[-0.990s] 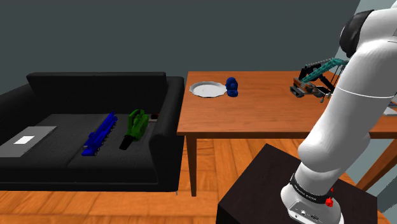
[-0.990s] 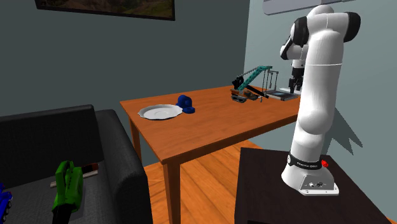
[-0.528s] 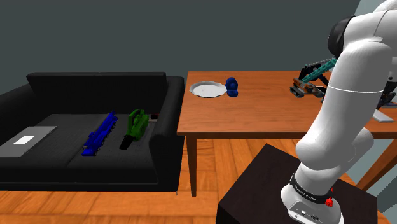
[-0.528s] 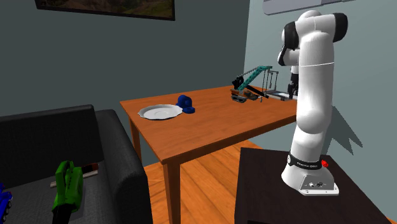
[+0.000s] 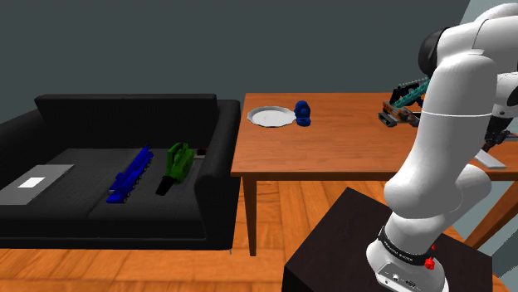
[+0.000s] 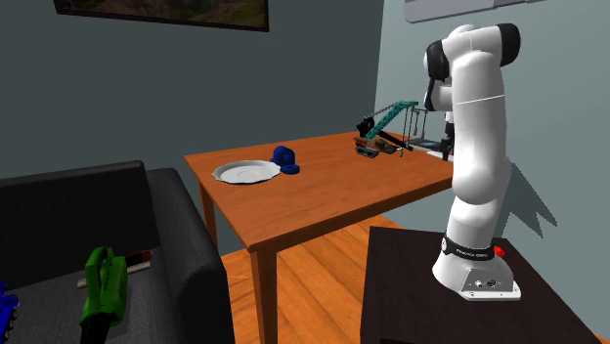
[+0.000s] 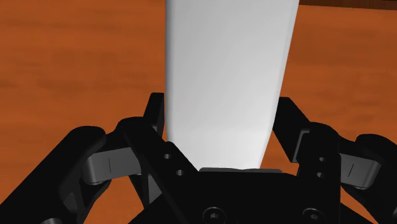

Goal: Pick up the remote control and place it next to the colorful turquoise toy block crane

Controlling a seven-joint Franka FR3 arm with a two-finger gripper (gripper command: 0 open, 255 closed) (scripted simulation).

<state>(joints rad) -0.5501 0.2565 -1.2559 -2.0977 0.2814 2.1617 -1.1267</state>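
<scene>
Wrist view gives you one pale grey remote control, a flat plain slab, clasped between the two black fingers of the hand. The hand is closed on its near end, and the rest reaches out over the brown wooden bench. You cannot tell whether its far end touches the wood.

From the shoulder view, the remote control sits near the one turquoise toy crane, to that view's right of it and closer to the camera, past the white arm. Well apart from the crane, toward that view's left on the same bench, you have one white plate and one blue object just beside it. Farther left again, the black sofa carries one blue toy, one green toy and one pale flat panel.
</scene>
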